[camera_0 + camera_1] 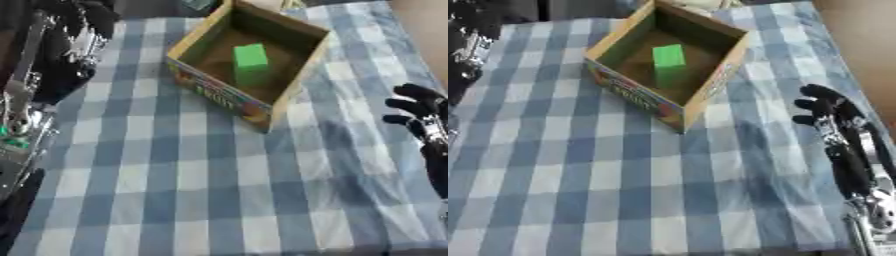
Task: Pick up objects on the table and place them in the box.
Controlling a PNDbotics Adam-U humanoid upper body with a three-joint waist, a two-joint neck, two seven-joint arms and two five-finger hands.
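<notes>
The left hand (83, 30) is cut off by the top-left corner, its fingers unreadable, and the print on the box (219, 97) is blurred.

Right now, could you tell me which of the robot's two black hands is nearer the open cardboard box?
The right hand, fingers spread above the checked cloth just right of the cardboard box; the left hand is raised farther off.

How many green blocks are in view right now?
1. The green block stands inside the cardboard box; none shows on the checkered cloth. Box walls could hide another.
</notes>
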